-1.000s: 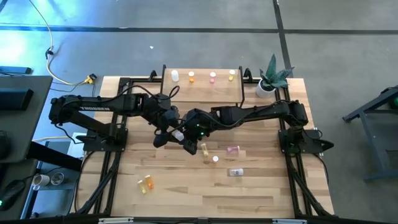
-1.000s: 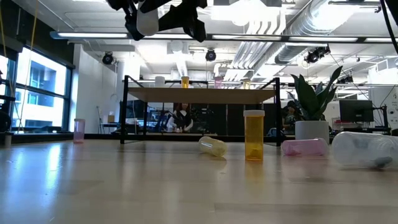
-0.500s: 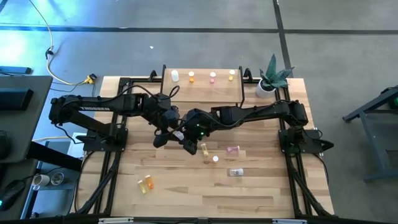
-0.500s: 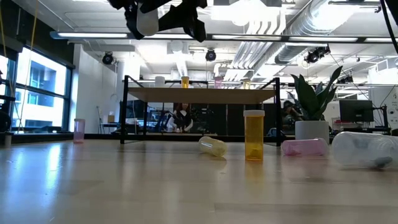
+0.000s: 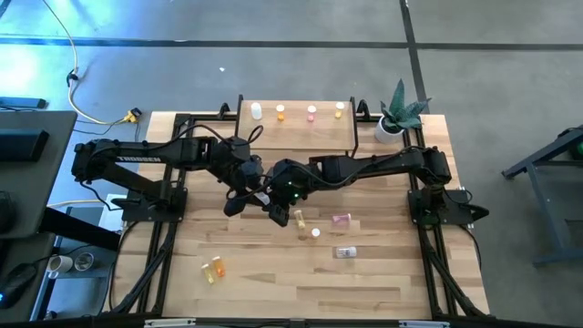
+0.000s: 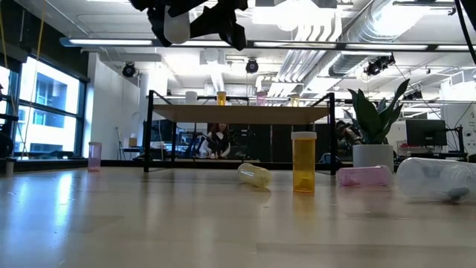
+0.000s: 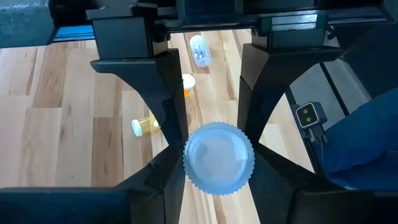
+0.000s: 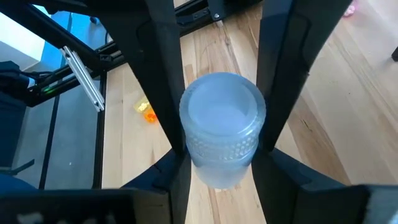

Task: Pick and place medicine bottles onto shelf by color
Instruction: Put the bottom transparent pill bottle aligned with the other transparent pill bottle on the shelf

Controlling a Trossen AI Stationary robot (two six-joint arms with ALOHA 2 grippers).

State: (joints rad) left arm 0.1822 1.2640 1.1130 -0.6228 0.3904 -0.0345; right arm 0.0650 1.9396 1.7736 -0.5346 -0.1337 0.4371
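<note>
**Q:** What do your grippers hold?

**A:** My left gripper [image 7: 217, 163] and my right gripper [image 8: 221, 149] meet above the table's [image 5: 273, 292] middle, both clamped on one clear bottle [image 7: 218, 158], each from an opposite end, fingers snug against it.

**Q:** And the rest?

**A:** Four bottles stand on the shelf [image 5: 296, 132]; a yellow bottle [image 6: 303, 161] stands upright on the table, others lie nearby.

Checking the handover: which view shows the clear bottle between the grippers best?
Left wrist view: the clear bottle shows end-on between dark fingers. Right wrist view shows its ribbed end; low view only a sliver; high view hides part of it.
</note>
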